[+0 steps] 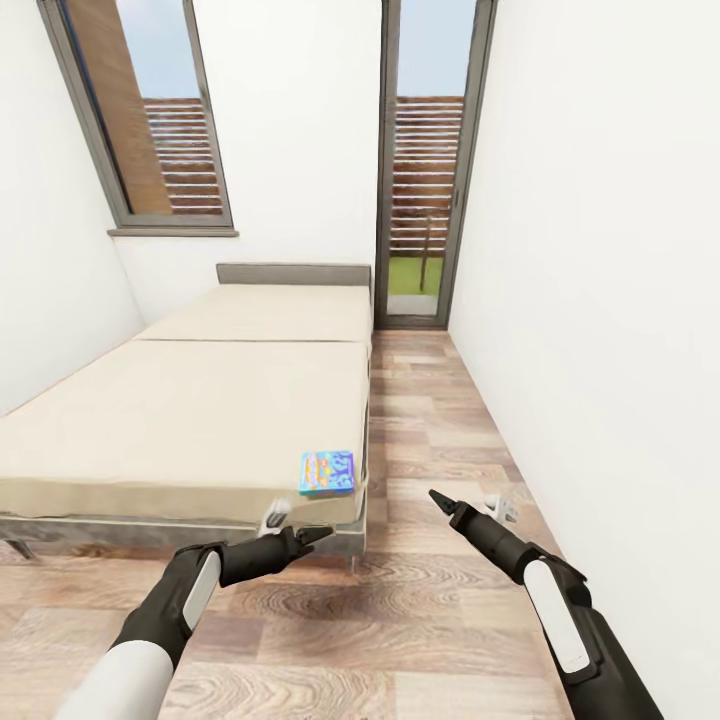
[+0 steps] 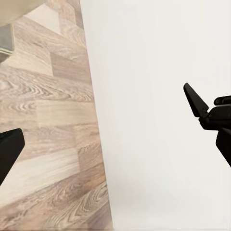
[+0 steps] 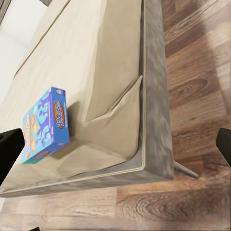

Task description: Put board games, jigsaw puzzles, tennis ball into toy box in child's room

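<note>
A small blue board game lies flat on the bed, close to its near right corner. In the right wrist view the same board game rests on the cream mattress above the grey frame. My left gripper hovers open just in front of that bed corner, below the box. My right gripper is open over the floor to the right of the bed, holding nothing. In the left wrist view the left gripper is open and faces floor and wall. The toy box, table, jigsaw puzzles and tennis ball are out of view.
A wood-plank floor aisle runs between the bed and the white right wall. A glass door stands at the far end, with a window at the back left. A grey headboard closes the bed's far end.
</note>
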Controlling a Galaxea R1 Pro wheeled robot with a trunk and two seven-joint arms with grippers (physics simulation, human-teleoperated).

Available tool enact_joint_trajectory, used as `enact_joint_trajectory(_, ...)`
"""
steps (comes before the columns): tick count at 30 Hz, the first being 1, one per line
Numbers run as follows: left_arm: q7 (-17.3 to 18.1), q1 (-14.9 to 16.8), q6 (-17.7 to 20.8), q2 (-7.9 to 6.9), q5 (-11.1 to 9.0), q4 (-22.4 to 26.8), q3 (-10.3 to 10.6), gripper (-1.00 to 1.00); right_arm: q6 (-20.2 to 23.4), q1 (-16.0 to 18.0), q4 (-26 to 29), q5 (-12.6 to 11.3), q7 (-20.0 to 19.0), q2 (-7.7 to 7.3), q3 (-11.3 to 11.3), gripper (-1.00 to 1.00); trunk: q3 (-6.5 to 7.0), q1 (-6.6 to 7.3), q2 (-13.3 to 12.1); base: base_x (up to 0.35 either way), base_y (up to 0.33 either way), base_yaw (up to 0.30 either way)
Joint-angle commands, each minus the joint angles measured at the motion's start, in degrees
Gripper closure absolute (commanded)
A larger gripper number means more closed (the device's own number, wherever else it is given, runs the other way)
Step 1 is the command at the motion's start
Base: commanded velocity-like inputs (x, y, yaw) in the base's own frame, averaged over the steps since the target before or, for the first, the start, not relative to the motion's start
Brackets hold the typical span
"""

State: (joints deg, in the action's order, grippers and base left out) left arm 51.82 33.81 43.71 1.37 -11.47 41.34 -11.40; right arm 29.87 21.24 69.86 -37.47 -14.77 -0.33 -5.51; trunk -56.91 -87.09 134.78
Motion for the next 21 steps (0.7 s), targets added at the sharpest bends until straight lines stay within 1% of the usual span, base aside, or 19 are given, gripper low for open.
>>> enact_joint_trajectory(1, 0.13, 0.03, 0.32, 0.04, 0.02, -0.01, -0.18, -1.00, 0.36, 0.03, 0.04, -0.18, -0.14, 0.00, -0.11, -1.00, -0.05, 0.04, 0.02, -0.257, 0.000, 0.000)
enact_joint_trajectory(6, 0.11, 0.03, 0.28, 0.03, 0.01, 0.03, -0.26, -1.00, 0.36, 0.03, 0.03, -0.20, -0.16, -0.07, -0.11, -1.00, -0.05, 0.04, 0.02, -0.159, 0.000, 0.000)
enact_joint_trajectory(14, -0.25, 0.03, -0.11, 0.15, 0.00, -0.08, -0.45, -1.00, 0.36, 0.03, 0.01, -0.21, -0.17, -0.03, -0.11, -1.00, -0.05, 0.04, 0.02, -0.023, 0.000, 0.000)
enact_joint_trajectory(21, -0.61, 0.03, -0.30, 0.26, 0.04, -0.25, -0.53, -1.00, 0.36, 0.03, 0.01, -0.17, -0.17, 0.02, -0.11, -1.00, -1.31, -1.50, 2.83, -0.002, 0.000, 0.000)
